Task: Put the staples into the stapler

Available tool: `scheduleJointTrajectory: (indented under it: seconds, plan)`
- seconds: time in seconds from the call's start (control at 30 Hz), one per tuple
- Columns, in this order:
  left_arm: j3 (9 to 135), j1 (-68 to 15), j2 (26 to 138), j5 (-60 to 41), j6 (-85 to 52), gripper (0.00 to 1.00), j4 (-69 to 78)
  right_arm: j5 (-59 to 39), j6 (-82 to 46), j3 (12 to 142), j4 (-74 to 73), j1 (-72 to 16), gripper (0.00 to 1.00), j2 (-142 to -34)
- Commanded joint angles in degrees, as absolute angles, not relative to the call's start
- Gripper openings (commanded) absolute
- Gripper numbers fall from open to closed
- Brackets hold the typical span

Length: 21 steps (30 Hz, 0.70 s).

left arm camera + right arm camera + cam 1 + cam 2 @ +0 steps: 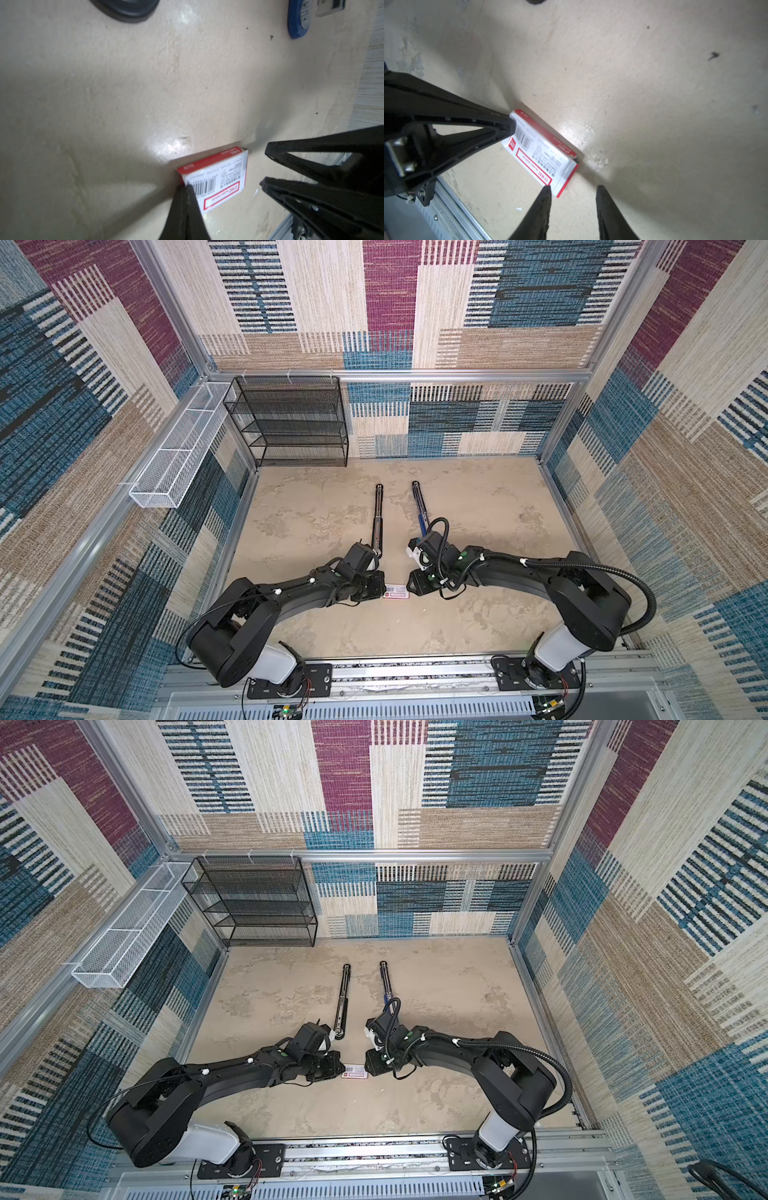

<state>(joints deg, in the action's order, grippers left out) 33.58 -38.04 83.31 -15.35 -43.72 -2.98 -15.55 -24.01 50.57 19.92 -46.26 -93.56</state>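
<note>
The staples' white-and-red barcoded box (397, 591) (354, 1072) lies flat on the beige table between my two grippers. The staples themselves do not show. My left gripper (187, 188) is shut, its joined tips pressing on the barcode end of the box (220, 176). My right gripper (574, 187) is open just short of the other end of the box (546, 153), where a flap stands slightly ajar; nothing sits between its fingers. Farther back lie two long slim staplers, a black one (378, 518) and a blue-and-black one (419, 506).
A black mesh shelf (291, 423) stands at the back left, and a white mesh basket (174, 456) hangs on the left wall. Patterned walls close in three sides. An aluminium rail (415, 672) carrying both arm bases runs along the front edge.
</note>
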Motion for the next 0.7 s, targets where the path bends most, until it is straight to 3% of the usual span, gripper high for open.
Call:
scheduleJointTrajectory:
  seconds: [0.0, 0.33, 0.67]
  plan:
    - [33.5, -38.0, 83.7, -14.5, -44.2, 0.0, -3.0, -16.5, -24.8, 51.4, 18.6, -46.4, 0.39, -94.7]
    - [33.3, -38.0, 83.5, -14.2, -44.2, 0.0, -3.0, -10.8, -22.4, 50.0, 23.5, -46.4, 0.21, -96.5]
    - [33.4, -38.0, 83.6, -14.5, -43.9, 0.0, -3.0, -7.5, -22.1, 50.5, 25.4, -46.3, 0.22, -95.3]
